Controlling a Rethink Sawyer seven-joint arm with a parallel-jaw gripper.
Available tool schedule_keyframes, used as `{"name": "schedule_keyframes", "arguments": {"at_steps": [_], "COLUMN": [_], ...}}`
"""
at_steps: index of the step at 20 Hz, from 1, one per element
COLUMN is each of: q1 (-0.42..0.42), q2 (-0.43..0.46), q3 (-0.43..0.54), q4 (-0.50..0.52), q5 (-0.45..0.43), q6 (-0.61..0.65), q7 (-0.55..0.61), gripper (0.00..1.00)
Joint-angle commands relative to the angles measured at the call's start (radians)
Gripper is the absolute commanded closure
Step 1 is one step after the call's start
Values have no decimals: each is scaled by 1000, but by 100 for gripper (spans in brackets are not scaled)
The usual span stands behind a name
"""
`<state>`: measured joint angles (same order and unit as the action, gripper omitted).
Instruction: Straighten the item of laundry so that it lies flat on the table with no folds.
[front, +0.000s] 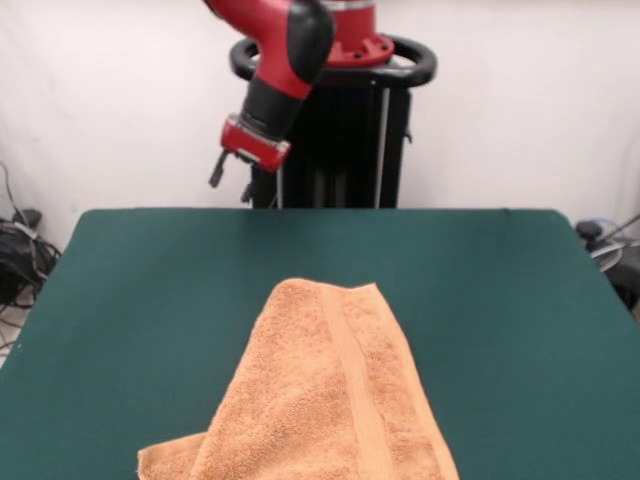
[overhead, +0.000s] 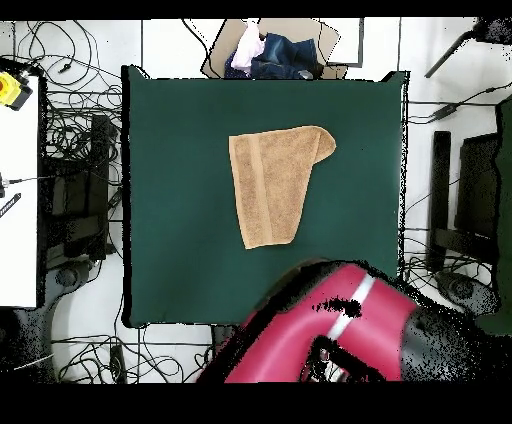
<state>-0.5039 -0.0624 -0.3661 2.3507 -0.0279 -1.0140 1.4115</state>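
Note:
The item of laundry (front: 320, 400) (overhead: 272, 185) is an orange-tan terry towel lying on the green table (front: 500, 280) (overhead: 170, 200). It tapers toward the robot's side, and a woven band runs along its length. One side is folded over, so a rounded corner shows in the overhead view and an under layer peeks out at the near left in the front view. My gripper (front: 230, 180) hangs high over the table's far edge, well apart from the towel. Its two dark fingers stand apart, open and holding nothing. In the overhead view the red arm (overhead: 330, 320) covers the gripper.
The black pedestal (front: 340, 130) stands behind the table's far edge. A cardboard box of clothes (overhead: 275, 50) sits beyond the table's top edge in the overhead view. Cables (overhead: 70, 130) and a white side table (overhead: 20, 200) lie to its left.

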Motion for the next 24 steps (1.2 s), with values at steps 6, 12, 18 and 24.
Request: {"name": "schedule_keyframes", "arguments": {"at_steps": [6, 12, 18, 24], "q1": [224, 232, 243, 258], "q2": [68, 72, 170, 214], "q3": [58, 61, 82, 93], "q4": [14, -40, -136, -185], "q5": [150, 117, 157, 181], "q6": [496, 527, 481, 476], "q7": [98, 141, 174, 185], "gripper": [0, 0, 0, 0]}}
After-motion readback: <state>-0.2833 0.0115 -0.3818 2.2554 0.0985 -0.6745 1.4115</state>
